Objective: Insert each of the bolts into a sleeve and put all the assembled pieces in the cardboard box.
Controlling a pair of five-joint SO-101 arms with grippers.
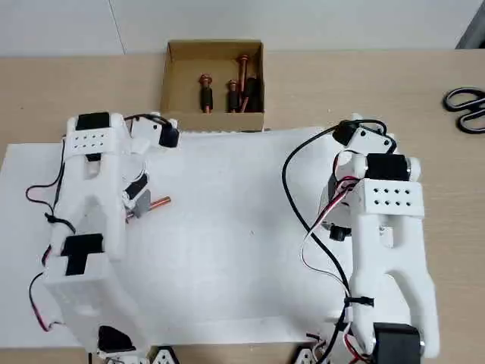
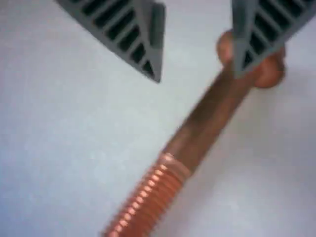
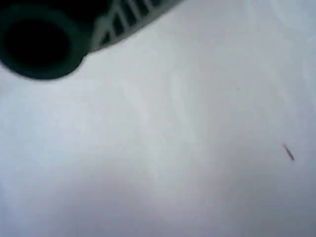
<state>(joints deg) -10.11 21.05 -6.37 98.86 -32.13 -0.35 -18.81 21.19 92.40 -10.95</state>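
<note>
A copper bolt (image 2: 197, 128) lies on the white paper, threaded end toward the camera. My left gripper (image 2: 197, 71) is open over it, one grey finger (image 2: 252, 34) in front of the bolt's head. From above, the bolt (image 1: 157, 204) pokes out from under the left gripper (image 1: 136, 199). A black sleeve (image 3: 39, 42), seen end-on, sits against a grey finger (image 3: 131, 17) of my right gripper (image 1: 338, 227), which holds it just above the paper. The cardboard box (image 1: 213, 117) at the back holds several bolts fitted in sleeves.
A white paper sheet (image 1: 242, 258) covers the middle of the wooden table between the arms. Black scissors (image 1: 466, 108) lie at the far right edge. Cables hang beside both arms.
</note>
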